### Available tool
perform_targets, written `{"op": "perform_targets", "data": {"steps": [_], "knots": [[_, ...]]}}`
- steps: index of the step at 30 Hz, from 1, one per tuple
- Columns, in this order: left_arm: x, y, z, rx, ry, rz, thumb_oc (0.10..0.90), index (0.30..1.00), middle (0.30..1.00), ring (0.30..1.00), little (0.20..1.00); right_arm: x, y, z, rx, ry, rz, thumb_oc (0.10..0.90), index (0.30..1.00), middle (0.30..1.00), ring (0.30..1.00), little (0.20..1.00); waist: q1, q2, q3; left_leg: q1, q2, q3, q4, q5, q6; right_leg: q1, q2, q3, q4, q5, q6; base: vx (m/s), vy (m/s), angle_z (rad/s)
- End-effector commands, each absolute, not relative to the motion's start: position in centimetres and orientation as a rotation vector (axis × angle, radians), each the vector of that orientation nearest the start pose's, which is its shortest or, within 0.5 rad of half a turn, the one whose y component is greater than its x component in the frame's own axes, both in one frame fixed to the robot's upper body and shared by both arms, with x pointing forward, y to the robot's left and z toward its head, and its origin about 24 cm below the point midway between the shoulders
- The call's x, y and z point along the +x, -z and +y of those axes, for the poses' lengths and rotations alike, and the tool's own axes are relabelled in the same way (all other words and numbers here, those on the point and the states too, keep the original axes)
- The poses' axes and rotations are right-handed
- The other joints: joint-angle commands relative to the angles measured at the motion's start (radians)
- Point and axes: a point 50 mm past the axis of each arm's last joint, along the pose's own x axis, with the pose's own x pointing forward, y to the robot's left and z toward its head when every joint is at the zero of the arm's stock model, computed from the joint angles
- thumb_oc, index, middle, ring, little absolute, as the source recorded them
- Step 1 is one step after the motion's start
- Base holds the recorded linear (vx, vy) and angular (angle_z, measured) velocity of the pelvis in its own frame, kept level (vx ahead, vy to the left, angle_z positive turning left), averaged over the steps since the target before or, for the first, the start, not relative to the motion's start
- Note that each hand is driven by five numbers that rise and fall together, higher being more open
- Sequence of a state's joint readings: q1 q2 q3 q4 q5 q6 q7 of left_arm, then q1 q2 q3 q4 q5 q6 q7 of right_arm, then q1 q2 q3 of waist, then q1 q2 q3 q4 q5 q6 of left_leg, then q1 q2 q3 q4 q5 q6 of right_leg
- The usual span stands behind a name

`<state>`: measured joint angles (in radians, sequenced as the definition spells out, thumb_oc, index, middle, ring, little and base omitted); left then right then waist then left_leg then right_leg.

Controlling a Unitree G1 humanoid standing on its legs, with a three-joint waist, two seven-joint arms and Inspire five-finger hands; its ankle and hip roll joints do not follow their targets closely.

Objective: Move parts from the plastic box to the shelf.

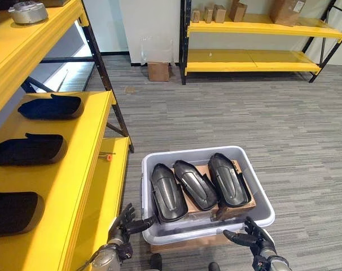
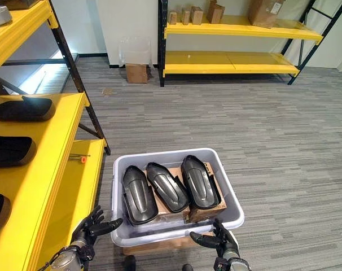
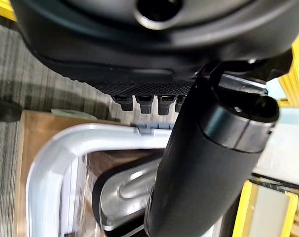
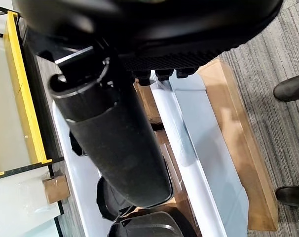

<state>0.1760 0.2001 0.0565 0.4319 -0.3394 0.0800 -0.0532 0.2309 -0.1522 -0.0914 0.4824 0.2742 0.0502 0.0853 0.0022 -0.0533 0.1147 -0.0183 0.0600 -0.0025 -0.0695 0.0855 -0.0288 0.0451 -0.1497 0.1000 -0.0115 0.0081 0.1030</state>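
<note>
Down at the near edge of the left eye view, the left hand (image 1: 125,223) hovers with fingers spread and relaxed, thumb reaching toward the near left corner of the pale grey plastic box (image 1: 260,195), holding nothing; the right hand (image 1: 251,235) sits just before the box's near right corner, fingers also loose and empty. Three glossy black moulded shell parts (image 1: 197,184) lie side by side inside the box on brown cardboard. To the left, the yellow shelf with black uprights (image 1: 91,148) carries three dark padded parts (image 1: 29,149) in a row. Over to the right eye view: same line-up, with a second yellow rack (image 2: 233,61) far across the grey striped carpet, small cardboard boxes (image 2: 191,14) on top. Left wrist view now: thumb straight, fingertips short of the box rim, a shiny part below. Right wrist view: thumb extended over the box wall, fingers uncurled, a brown board under the box.
</note>
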Motion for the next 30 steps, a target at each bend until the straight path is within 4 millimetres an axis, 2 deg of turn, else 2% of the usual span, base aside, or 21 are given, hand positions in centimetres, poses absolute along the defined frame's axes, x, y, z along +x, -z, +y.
{"op": "perform_targets", "data": {"steps": [1, 8, 17, 23, 28, 29, 30], "knots": [[19.2, 5.8, 21.8, -0.173, -0.133, 0.450, 0.900, 1.000, 1.000, 1.000, 1.000, 18.6, 6.5, -22.0, 0.154, 0.122, 0.460, 0.900, 1.000, 1.000, 1.000, 1.000, 0.024, 0.045, -0.037, 0.019, 0.037, -0.011, -0.016, -0.032, 0.015, -0.043, 0.086, -0.033, 0.003, 0.093, -0.119, 0.00, 0.044, -0.10], [19.6, 5.4, 21.7, -0.177, -0.134, 0.433, 0.900, 1.000, 1.000, 1.000, 1.000, 18.9, 6.0, -21.6, 0.173, 0.109, 0.429, 0.900, 1.000, 1.000, 1.000, 1.000, 0.015, 0.045, -0.047, 0.010, 0.025, -0.009, -0.018, -0.045, 0.017, -0.059, 0.076, -0.033, 0.006, 0.093, -0.115, 0.00, 0.044, -0.01], [19.2, 3.8, 23.1, -0.168, -0.178, 0.362, 0.900, 1.000, 1.000, 1.000, 1.000, 18.2, 3.5, -22.8, 0.180, 0.132, 0.312, 0.900, 1.000, 1.000, 1.000, 1.000, -0.002, 0.043, -0.031, 0.011, 0.025, -0.004, -0.018, -0.044, 0.018, -0.074, 0.078, -0.027, 0.012, 0.096, -0.109, 0.00, 0.014, -0.04], [18.3, 2.2, 24.2, -0.157, -0.216, 0.289, 0.900, 1.000, 1.000, 1.000, 1.000, 17.5, 0.8, -23.4, 0.230, 0.118, 0.175, 0.900, 1.000, 1.000, 1.000, 1.000, -0.014, 0.037, -0.013, 0.013, 0.029, -0.001, -0.018, -0.048, 0.017, -0.081, 0.078, -0.028, 0.019, 0.093, -0.107, 0.00, 0.002, -0.01], [18.2, 1.5, 24.4, -0.151, -0.212, 0.260, 0.900, 1.000, 1.000, 1.000, 1.000, 17.3, -0.6, -23.8, 0.247, 0.116, 0.111, 0.900, 1.000, 1.000, 1.000, 1.000, -0.022, 0.034, -0.012, 0.012, 0.029, -0.002, -0.018, -0.052, 0.016, -0.084, 0.078, -0.029, 0.021, 0.091, -0.108, 0.00, 0.000, -0.01], [18.5, 0.7, 24.3, -0.149, -0.202, 0.221, 0.900, 1.000, 1.000, 1.000, 1.000, 17.4, -2.2, -23.9, 0.246, 0.107, 0.035, 0.900, 1.000, 1.000, 1.000, 1.000, -0.029, 0.032, -0.011, 0.011, 0.031, -0.002, -0.018, -0.053, 0.015, -0.086, 0.078, -0.030, 0.022, 0.090, -0.107, 0.00, 0.000, 0.00], [18.5, 0.7, 24.3, -0.149, -0.202, 0.221, 0.900, 1.000, 1.000, 1.000, 1.000, 17.4, -2.2, -23.9, 0.246, 0.107, 0.035, 0.900, 1.000, 1.000, 1.000, 1.000, -0.029, 0.032, -0.011, 0.011, 0.031, -0.002, -0.018, -0.053, 0.015, -0.085, 0.078, -0.030, 0.022, 0.090, -0.107, 0.00, 0.000, 0.00]]}}
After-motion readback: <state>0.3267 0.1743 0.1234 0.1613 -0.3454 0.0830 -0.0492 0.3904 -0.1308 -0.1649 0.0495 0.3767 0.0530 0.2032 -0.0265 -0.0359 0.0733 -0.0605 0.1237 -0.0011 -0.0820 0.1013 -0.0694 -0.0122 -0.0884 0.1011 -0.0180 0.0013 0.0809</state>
